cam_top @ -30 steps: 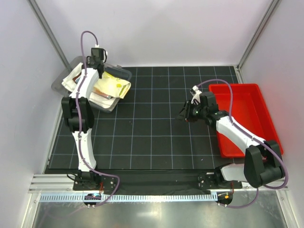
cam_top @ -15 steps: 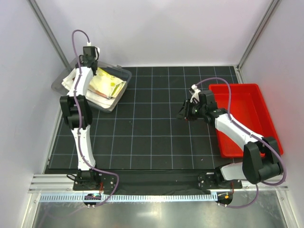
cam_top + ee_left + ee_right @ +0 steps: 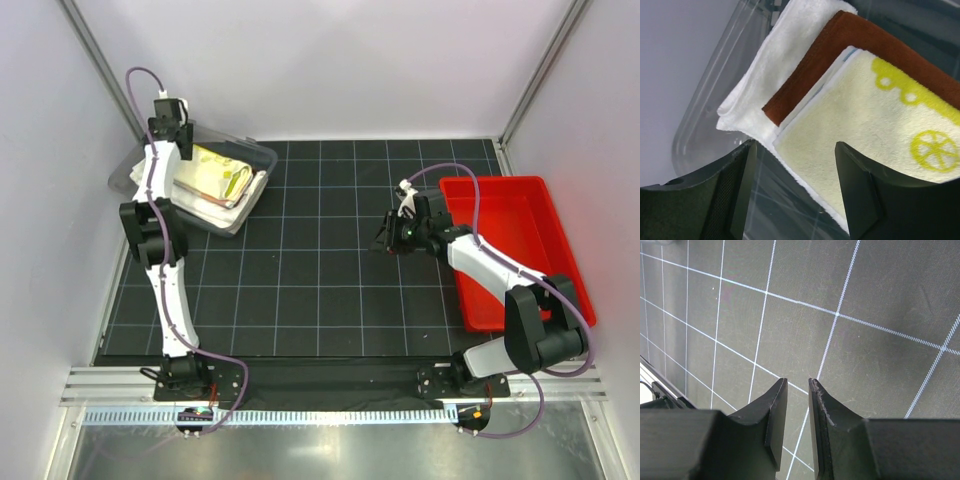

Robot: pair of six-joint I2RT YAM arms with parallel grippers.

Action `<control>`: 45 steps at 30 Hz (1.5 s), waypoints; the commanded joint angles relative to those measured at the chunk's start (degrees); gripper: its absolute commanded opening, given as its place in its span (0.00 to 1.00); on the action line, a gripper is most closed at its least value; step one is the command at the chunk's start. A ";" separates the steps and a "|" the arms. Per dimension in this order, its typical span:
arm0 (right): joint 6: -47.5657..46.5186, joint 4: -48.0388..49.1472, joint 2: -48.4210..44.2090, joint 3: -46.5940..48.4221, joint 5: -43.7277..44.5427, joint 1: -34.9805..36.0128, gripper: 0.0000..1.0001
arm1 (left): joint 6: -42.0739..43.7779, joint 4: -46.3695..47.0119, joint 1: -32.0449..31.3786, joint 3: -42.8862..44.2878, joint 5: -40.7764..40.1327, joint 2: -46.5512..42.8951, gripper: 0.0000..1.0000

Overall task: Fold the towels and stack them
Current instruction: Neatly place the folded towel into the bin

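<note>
The towels lie as a folded stack inside a clear plastic bin (image 3: 715, 115) at the mat's back left. A cream-white towel (image 3: 760, 75) is at the bottom and a rust-brown one (image 3: 810, 75) lies on it. Above that a pale blue edge (image 3: 840, 57) peeks out under the yellow towel (image 3: 880, 120) on top. From above, the stack (image 3: 218, 172) fills only part of the bin (image 3: 262, 155). My left gripper (image 3: 796, 145) is open just over the yellow towel's corner and holds nothing; it hangs at the bin's far-left end (image 3: 165, 140). My right gripper (image 3: 798, 381) hovers over bare mat (image 3: 385, 240), jaws narrowly apart and empty.
A red tray (image 3: 545, 210) with nothing visible in it sits at the right edge, just beyond the right arm. Black gridded mat (image 3: 320, 270) spreads between the two containers. White walls and metal frame posts close in behind the clear bin.
The left gripper has opened and let go of the yellow towel, which now lies flat on the stack. The left arm has drawn back toward the far-left corner. The right arm has barely moved.
</note>
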 commanded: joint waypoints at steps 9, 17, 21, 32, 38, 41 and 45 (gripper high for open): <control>0.61 0.94 -2.04 2.18 0.00 -0.34 0.32 | -22.31 0.67 -3.44 -11.07 28.80 -13.72 0.51; 0.26 0.76 -4.50 1.21 -1.41 -0.34 0.33 | -29.27 3.56 -5.91 -21.88 42.43 -14.60 0.22; 0.26 1.64 -4.68 0.07 -1.67 -0.34 0.33 | -29.88 5.06 -5.91 -24.34 41.90 -13.64 0.22; 0.44 1.39 -4.33 -0.11 -1.32 -0.34 0.34 | -32.42 5.68 -7.56 -19.69 44.01 -12.40 0.32; 1.31 -2.56 -7.40 1.47 -0.45 -0.34 0.49 | -32.87 1.55 -11.09 -21.86 43.39 -22.23 0.50; 4.03 -3.71 -10.72 2.44 -1.14 -0.34 0.99 | -30.94 1.37 -16.52 -30.28 39.11 -31.54 0.56; 4.04 -7.40 -15.39 4.63 -0.63 -0.34 1.00 | -29.18 2.42 -23.91 -41.44 32.68 -44.11 0.99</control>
